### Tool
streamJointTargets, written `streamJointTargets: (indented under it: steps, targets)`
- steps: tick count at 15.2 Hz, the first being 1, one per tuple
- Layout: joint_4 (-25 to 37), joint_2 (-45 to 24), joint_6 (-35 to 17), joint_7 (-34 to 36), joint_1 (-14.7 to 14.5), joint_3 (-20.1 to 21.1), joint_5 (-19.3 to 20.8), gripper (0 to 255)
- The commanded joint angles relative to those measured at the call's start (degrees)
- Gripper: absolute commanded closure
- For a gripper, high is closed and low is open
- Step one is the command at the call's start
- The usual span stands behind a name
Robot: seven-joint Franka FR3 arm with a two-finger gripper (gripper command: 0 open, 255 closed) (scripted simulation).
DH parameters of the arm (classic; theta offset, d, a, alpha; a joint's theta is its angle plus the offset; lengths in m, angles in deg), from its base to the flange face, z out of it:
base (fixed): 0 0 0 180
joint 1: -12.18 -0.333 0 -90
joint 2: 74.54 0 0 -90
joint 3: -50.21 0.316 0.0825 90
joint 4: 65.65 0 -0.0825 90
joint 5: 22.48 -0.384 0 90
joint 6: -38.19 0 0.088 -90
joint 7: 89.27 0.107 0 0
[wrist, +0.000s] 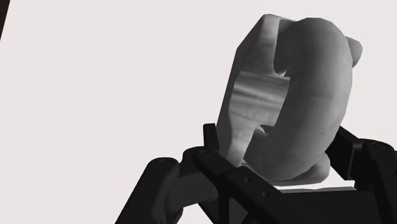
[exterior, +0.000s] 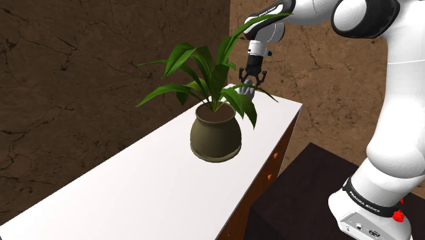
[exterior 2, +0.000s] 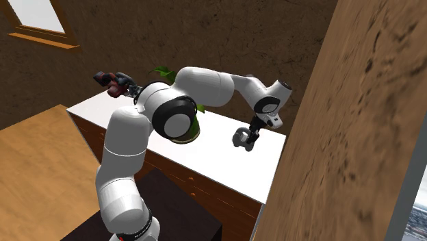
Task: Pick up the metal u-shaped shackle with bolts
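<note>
Noted in the gripper (wrist: 277,153), clasped from both sides at a wide setting: the shackle (wrist: 299,83), gripped at the end nearest the hand. Long axis in line with the fingers, pointing away from them. No reach left to make; judged ready for a straight lift. Position: low over the far end of the white worktop (exterior: 136,184), beyond the potted plant (exterior: 215,133); contact with the surface not determinable. Plain grey, smooth, rounded, dull sheen; bolts not distinguishable.

Potted plant (exterior: 214,116) on white-topped cabinet (exterior: 136,184).
</note>
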State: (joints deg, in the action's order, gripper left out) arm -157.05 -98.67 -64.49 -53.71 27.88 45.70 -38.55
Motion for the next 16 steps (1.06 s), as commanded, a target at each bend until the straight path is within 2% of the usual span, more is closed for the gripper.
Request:
streamJointTargets:
  steps: [1, 14, 16]
  targets:
    - [0.56, 0.43, 0.98, 0.28, -0.01, -0.02, 0.09, 255]
    - [7.67, 2.35, 9.78, 2.34, 0.29, -0.14, 0.60, 255]
    - [7.77, 2.37, 9.89, 2.36, 0.29, -0.14, 0.61, 255]
